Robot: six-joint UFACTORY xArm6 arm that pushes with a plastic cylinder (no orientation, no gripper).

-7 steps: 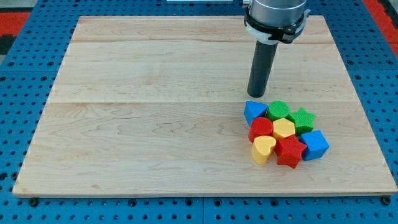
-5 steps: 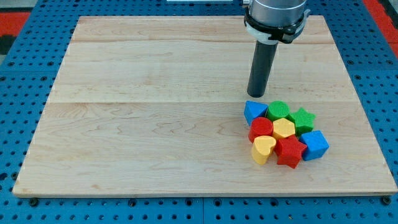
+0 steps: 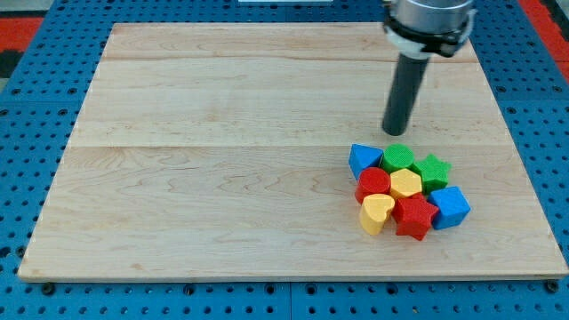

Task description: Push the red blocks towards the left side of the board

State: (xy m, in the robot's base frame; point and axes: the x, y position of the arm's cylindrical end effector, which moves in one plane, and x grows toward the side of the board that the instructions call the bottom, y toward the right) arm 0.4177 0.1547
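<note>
Two red blocks sit in a tight cluster at the view's lower right: a rounded red block (image 3: 374,183) on the cluster's left and a red star (image 3: 414,216) at its bottom. Around them are a blue triangle (image 3: 364,159), a green round block (image 3: 397,156), a green star (image 3: 433,170), a yellow hexagon (image 3: 406,184), a yellow heart (image 3: 377,212) and a blue cube (image 3: 451,206). My tip (image 3: 394,132) stands on the board just above the green round block, apart from the cluster.
The wooden board (image 3: 222,169) lies on a blue pegboard table (image 3: 27,133). The arm's grey wrist (image 3: 427,22) hangs over the board's top right.
My tip has moved to the view's right, from above the blue triangle to above the green round block. No block has moved.
</note>
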